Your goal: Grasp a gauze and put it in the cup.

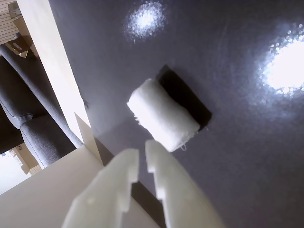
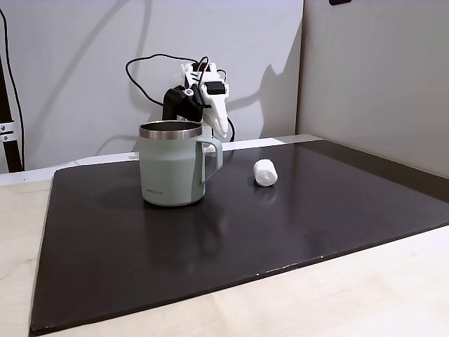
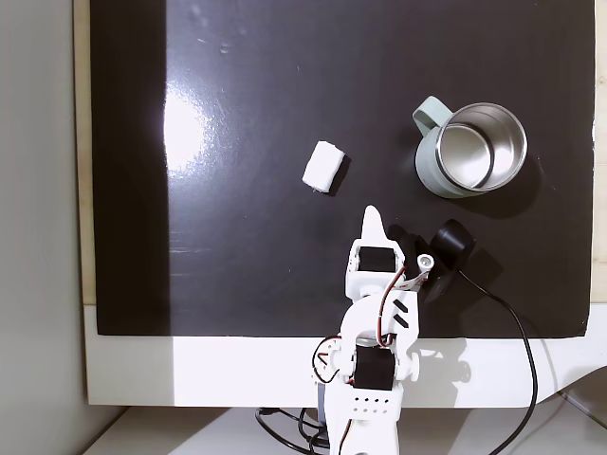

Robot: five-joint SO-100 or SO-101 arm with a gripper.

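In the wrist view, the white plastic two-finger gripper (image 1: pixel 142 154) fills the near edge, its two stepped fingers (image 1: pixel 171 190) standing almost together with only a thin slit between them and nothing held in it. Just past the tips lies the gauze (image 1: pixel 161 114), a small white soft cylindrical roll, resting on its side on the glossy dark mat (image 1: pixel 237 166) and casting a dark shadow behind it; gripper and roll are near but not touching. Beyond the mat's edge in that view are a pale wooden tabletop strip (image 1: pixel 47 52) and a grey upholstered chair (image 1: pixel 33 128).

In the fixed view from above, the white arm (image 3: pixel 375 351) rises from the bottom edge, with the gripper (image 3: pixel 374 216) pointing up the picture toward the gauze (image 3: pixel 323 167), which lies up and to the left of the tip, apart from it. A black cable (image 3: pixel 512 332) curls off to the right of the arm. The cup (image 3: pixel 471 149), a pale sage-green insulated mug with a shiny steel rim and a side handle turned left, stands upright to the right of the roll, well apart from it, and its inside shows bare steel.

In the fixed view from the table's front, the cup (image 2: pixel 172 165) stands nearest, the gauze (image 2: pixel 265 172) to its right on the mat (image 2: pixel 210 246), and the gripper (image 2: pixel 222 133) hangs behind them before a pale wall (image 2: pixel 70 70).
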